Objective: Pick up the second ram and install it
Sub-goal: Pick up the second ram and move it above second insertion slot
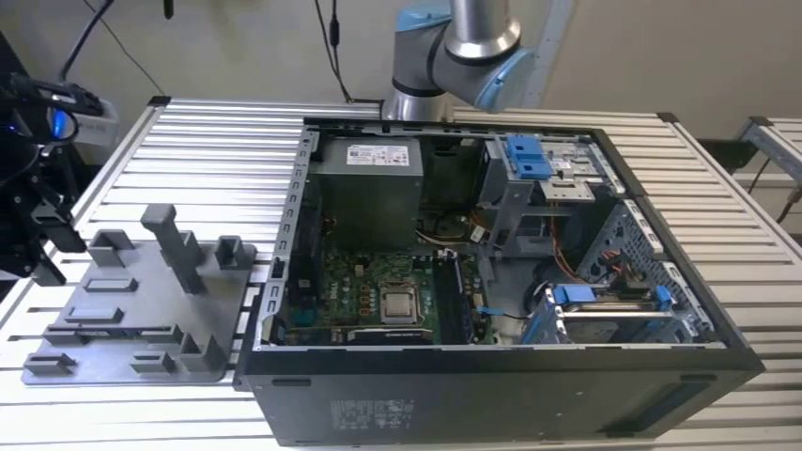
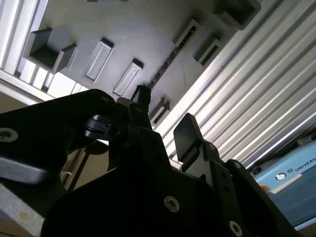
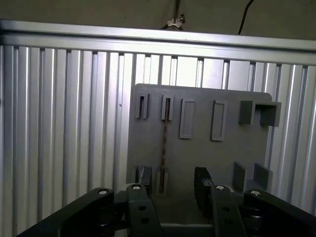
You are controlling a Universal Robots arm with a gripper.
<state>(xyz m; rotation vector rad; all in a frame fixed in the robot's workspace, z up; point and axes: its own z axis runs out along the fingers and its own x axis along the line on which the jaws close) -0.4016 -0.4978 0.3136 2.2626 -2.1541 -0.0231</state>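
The second ram (image 3: pixel 164 143) is a thin dark stick standing on edge in a slot pair of the grey fixture plate (image 3: pixel 197 158). It also appears as a thin dark line (image 2: pixel 165 61) in the second wrist view. My gripper (image 3: pixel 173 180) hovers above the plate, open and holding nothing. Its two black fingers (image 3: pixel 144 175) stand apart, one on either side of the ram's line and clear of it. The exterior view has the gripper (image 1: pixel 48 258) at its far left, beside the fixture plate (image 1: pixel 138 310).
An open computer case (image 1: pixel 501 376) lies on the slatted aluminium table (image 1: pixel 213 141) at the exterior view's right, with a green motherboard (image 1: pixel 376 291) and blue drive clips (image 1: pixel 532 160) inside. Upright posts (image 1: pixel 176 244) rise from the fixture plate. Dark equipment stands at the far left.
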